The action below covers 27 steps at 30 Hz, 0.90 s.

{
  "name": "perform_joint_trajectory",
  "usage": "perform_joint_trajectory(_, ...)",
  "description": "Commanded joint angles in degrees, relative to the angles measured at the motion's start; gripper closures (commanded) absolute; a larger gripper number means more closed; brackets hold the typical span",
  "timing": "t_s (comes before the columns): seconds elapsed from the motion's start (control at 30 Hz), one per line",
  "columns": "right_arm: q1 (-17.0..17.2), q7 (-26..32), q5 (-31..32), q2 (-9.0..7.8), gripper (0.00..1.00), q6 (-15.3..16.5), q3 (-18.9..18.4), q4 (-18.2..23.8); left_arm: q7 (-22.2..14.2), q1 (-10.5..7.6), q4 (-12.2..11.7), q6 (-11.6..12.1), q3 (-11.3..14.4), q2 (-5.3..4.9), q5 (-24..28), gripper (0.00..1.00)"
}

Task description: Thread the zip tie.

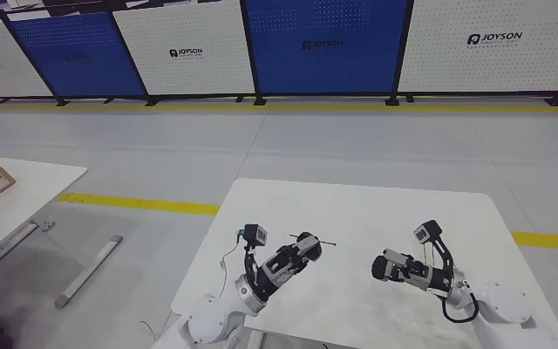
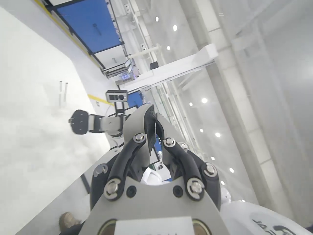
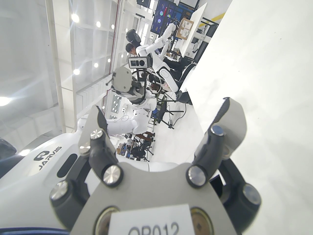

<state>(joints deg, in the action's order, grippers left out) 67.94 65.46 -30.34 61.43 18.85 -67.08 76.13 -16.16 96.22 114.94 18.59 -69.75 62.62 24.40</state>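
My left gripper (image 1: 305, 246) is shut on a thin black zip tie (image 1: 328, 241), held above the front left of the white table (image 1: 366, 205), with the tie's ends sticking out on both sides of the fingers. In the left wrist view the tie (image 2: 155, 128) shows edge-on, pinched between the pads of the left gripper (image 2: 153, 119). My right gripper (image 1: 380, 266) hovers over the front right of the table, facing the left one with a gap between them. Its fingers (image 3: 97, 119) stand wide apart, so the right gripper (image 3: 163, 113) is open with nothing in it. Beyond it the left gripper (image 3: 122, 79) shows with the tie's tip (image 3: 107, 83) protruding.
Two thin pale strips (image 2: 63, 92) lie on the table past the right gripper (image 2: 79, 121). A second white table (image 1: 35, 179) stands at the far left. Blue and white panels (image 1: 323, 44) line the back beyond a yellow floor line.
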Motion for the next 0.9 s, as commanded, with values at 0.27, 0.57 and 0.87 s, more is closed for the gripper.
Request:
perform_joint_trajectory(0.27, 0.0, 0.0, 0.0, 0.0, 0.0, 0.0, 0.0, 0.0, -1.08, 0.8, 0.9, 0.0, -0.49, -0.01, 4.01, 1.0)
perform_joint_trajectory(0.57, 0.0, 0.0, 0.0, 0.0, 0.0, 0.0, 0.0, 0.0, -4.18, 0.75, 2.1, 0.89, 0.04, 0.17, 9.34, 1.0)
perform_joint_trajectory(0.87, 0.0, 0.0, 0.0, 0.0, 0.0, 0.0, 0.0, 0.0, -4.52, 0.97, 2.71, 0.89, -1.0, 0.29, 12.74, 1.0)
